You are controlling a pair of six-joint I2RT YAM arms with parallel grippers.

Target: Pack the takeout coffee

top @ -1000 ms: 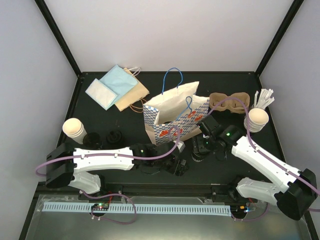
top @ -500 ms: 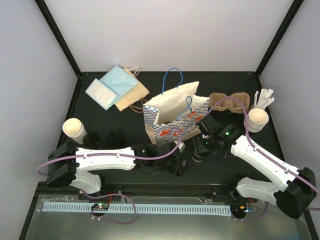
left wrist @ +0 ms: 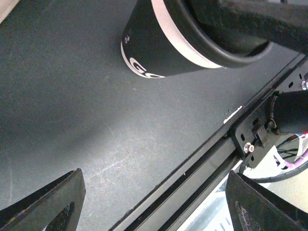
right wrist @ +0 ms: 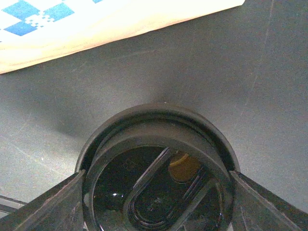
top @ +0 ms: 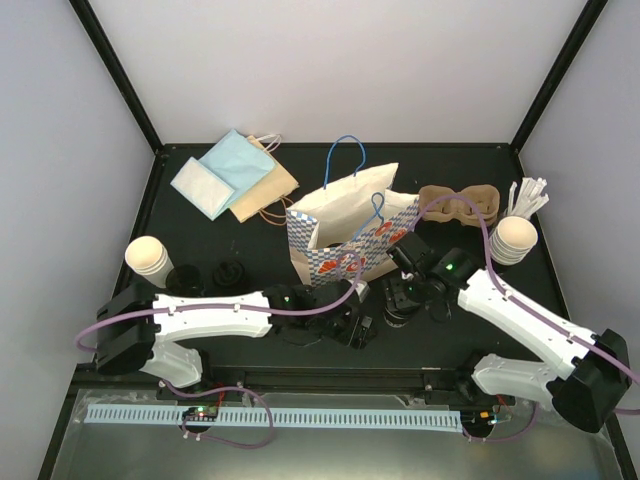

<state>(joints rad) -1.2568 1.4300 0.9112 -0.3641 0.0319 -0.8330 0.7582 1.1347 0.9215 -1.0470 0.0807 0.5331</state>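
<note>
Since the top view takes in the whole table (top: 250,250), starting there: the bag (top: 345,235) stands open in the middle. The tray (top: 460,203) sits empty just behind it to the right. One cup stack (top: 515,240) is beside the tray and stir sticks (top: 528,195), and a second stack (top: 148,257) is at the far left with loose lids (top: 205,277) next to it. Both arms reach in just in front of the bag.

Left wrist view: the left gripper (left wrist: 154,174) is spread wide over bare table with nothing between its fingers. A dark cup (left wrist: 159,48) with a white band stands ahead of it, not touching.

Right wrist view: the right gripper (right wrist: 157,174) straddles a black lid (right wrist: 154,130) from above. Both fingers sit right against its rim, so it looks pinched. The bag's checked edge is just beyond.
</note>
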